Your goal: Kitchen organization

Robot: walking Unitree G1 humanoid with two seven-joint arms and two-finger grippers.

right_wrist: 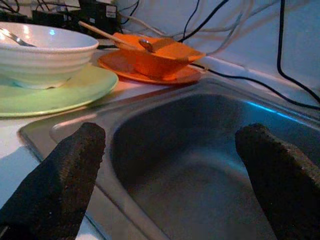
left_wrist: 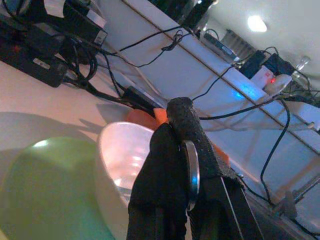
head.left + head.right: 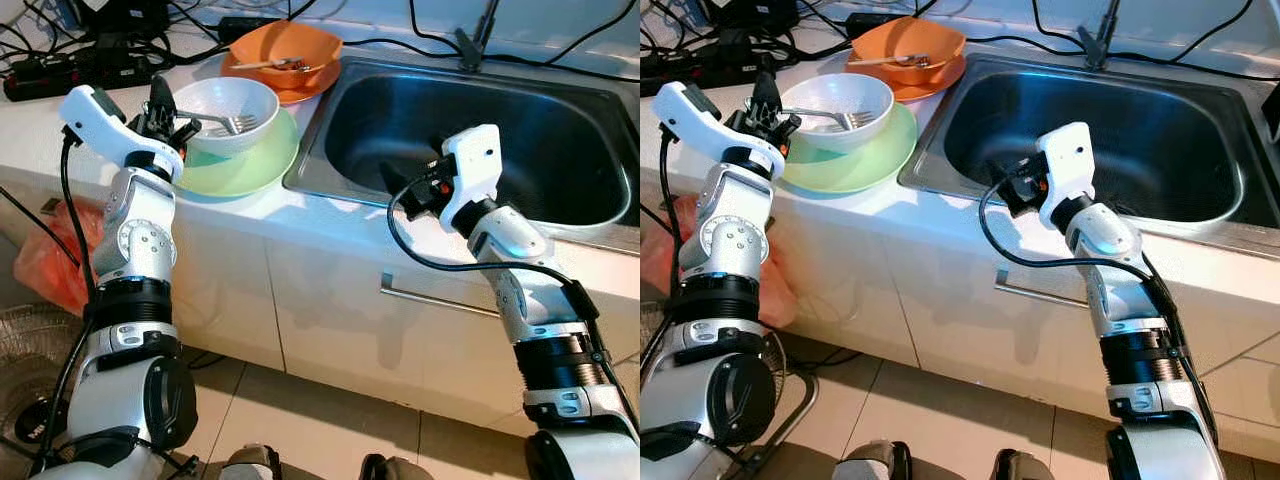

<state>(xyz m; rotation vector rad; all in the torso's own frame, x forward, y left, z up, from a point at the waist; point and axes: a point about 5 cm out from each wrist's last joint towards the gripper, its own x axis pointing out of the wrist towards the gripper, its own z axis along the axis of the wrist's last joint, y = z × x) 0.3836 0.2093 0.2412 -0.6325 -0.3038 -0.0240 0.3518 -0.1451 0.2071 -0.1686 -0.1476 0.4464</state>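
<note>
I've got the left pincer (image 3: 165,118) up at the white bowl (image 3: 228,112)'s 9 o'clock rim, fingers pressed together on a thin metal piece; left wrist view shows it edge-on between the pads, probably the fork (image 3: 215,121) handle, can't confirm. The fork's tines lie inside the bowl, toward 3 o'clock.

Right pincer (image 1: 170,165) is spread wide, holding nothing, hanging over the sink (image 3: 560,215)'s near-left rim and pointing into the basin.

Edges: the bowl sits on a green plate (image 3: 255,165), whose 3 o'clock edge sits just beside the sink lip. At the plate's 12 o'clock, touching or nearly so, is an orange plate (image 3: 300,92) carrying an orange bowl (image 3: 290,45) with utensils (image 3: 272,64) across it. The stack is close to the table (image 3: 250,215)'s front edge at 6 o'clock. Free room is mostly the sink basin at 3 o'clock; 9 o'clock is taken up by my own left arm.

Surface: white table, steel sink set in, a white cabinet front with a bar handle (image 3: 435,298) below. Black cables and a power strip (image 3: 40,78) crowd the back at 11 o'clock. Tiled floor, orange bag (image 3: 45,265) low at 8 o'clock.

White bowl is glossy, ribbed outside, upright.
</note>
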